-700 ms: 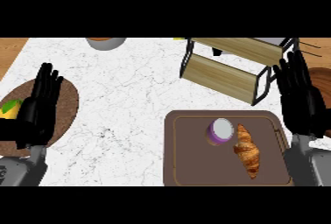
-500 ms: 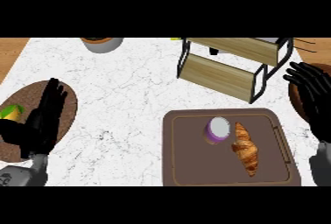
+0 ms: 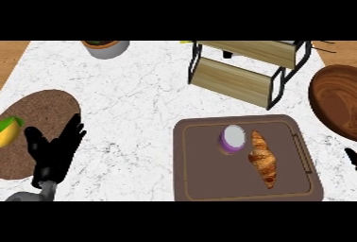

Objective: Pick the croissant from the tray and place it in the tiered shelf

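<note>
brown tray (image 3: 209, 179) holds croissant (image 3: 263, 158) beside purple onion (image 3: 233, 139).

The tray (image 3: 209, 184) sat at the front right of the counter (image 3: 140, 94). The croissant (image 3: 263, 158) lay on it, just right of a cut onion (image 3: 232, 139). The tiered shelf (image 3: 244, 71) stood behind the tray. A round mat (image 3: 38, 127) lay far left.
</note>
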`<state>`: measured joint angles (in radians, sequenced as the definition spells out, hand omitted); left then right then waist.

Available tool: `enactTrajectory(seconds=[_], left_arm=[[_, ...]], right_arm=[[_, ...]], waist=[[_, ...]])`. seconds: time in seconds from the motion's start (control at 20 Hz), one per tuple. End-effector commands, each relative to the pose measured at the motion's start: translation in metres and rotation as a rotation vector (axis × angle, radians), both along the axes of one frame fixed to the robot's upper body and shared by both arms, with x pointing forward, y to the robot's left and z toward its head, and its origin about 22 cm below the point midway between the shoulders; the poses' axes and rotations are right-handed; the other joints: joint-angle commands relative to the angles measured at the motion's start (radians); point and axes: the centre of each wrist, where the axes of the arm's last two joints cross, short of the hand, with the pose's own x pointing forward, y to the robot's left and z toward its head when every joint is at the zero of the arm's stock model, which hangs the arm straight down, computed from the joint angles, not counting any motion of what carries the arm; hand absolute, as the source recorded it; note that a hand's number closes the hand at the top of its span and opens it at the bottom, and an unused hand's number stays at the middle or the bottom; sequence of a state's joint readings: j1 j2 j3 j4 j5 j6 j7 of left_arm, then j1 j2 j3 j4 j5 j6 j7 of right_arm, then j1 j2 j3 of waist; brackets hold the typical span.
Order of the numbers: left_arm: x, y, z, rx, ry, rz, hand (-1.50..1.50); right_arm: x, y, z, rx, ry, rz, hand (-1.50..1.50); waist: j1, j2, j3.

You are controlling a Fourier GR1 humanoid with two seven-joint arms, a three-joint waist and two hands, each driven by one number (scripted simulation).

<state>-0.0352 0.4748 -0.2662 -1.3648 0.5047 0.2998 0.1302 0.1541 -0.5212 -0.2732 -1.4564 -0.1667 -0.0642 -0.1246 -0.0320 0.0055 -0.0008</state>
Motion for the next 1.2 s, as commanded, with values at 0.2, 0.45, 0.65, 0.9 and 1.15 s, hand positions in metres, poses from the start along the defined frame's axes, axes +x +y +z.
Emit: enactTrajectory(seconds=[0.2, 0.45, 0.65, 0.9, 1.15], left_arm=[[0.001, -0.002, -0.011, 0.000, 0.043, -0.021, 0.00], [0.005, 0.002, -0.013, -0.017, 0.050, -0.032, 0.00], [0.013, -0.003, 0.000, -0.016, 0.045, -0.039, 0.00], [-0.006, -0.013, -0.005, -0.003, 0.062, -0.042, 0.00], [0.014, -0.007, -0.002, -0.020, 0.056, -0.064, 0.00]], right_arm=[[-0.056, -0.042, 0.012, -0.027, 0.048, 0.271, -1.50], [-0.037, -0.009, 0.064, -0.075, 0.163, 0.377, -1.50], [-0.036, 0.028, 0.098, -0.178, 0.275, 0.406, -1.50], [-0.032, 0.087, 0.102, -0.187, 0.338, 0.259, -1.50], [-0.014, 0.129, 0.117, -0.282, 0.410, 0.199, -1.50]], waist=[[0.017, -0.007, 0.001], [0.023, -0.006, -0.001], [0.023, -0.007, -0.002], [0.042, -0.007, -0.001], [0.043, -0.004, -0.001]])
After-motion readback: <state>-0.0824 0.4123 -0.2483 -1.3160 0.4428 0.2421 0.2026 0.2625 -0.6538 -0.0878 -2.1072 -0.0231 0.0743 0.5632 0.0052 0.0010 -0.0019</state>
